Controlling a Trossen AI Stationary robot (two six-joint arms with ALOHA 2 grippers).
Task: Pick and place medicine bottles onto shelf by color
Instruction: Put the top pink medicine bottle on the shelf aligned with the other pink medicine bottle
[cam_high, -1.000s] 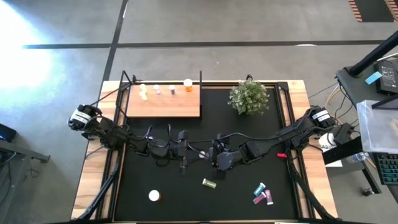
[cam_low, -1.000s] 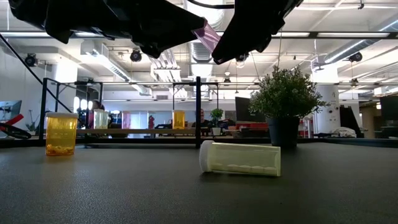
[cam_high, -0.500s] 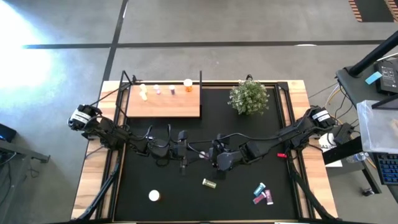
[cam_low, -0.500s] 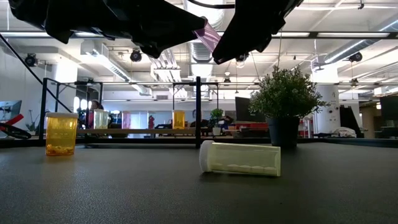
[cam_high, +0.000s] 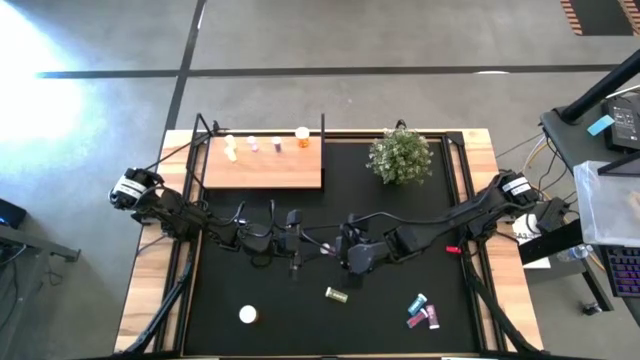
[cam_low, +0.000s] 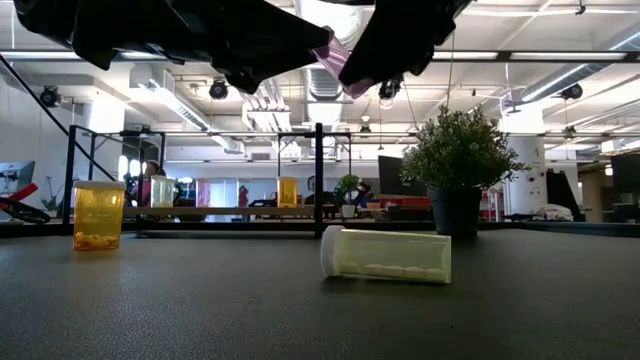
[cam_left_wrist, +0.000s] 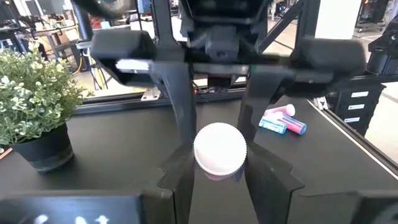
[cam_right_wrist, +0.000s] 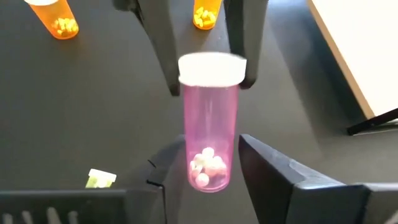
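Right wrist view: above mid-worktop, the left claw (cam_right_wrist: 206, 62) pinches the white cap of a pink pill bottle (cam_right_wrist: 207, 140), its base between the right claw's (cam_right_wrist: 205, 163) slightly parted fingers, shelf (cam_high: 262, 160) at two o'clock.

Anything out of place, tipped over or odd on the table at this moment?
One yellowish bottle lies on its side on the black mat, while the orange bottle stands upright. A pink bottle hangs in mid-air between the left gripper and right gripper. Nothing looks spilled.
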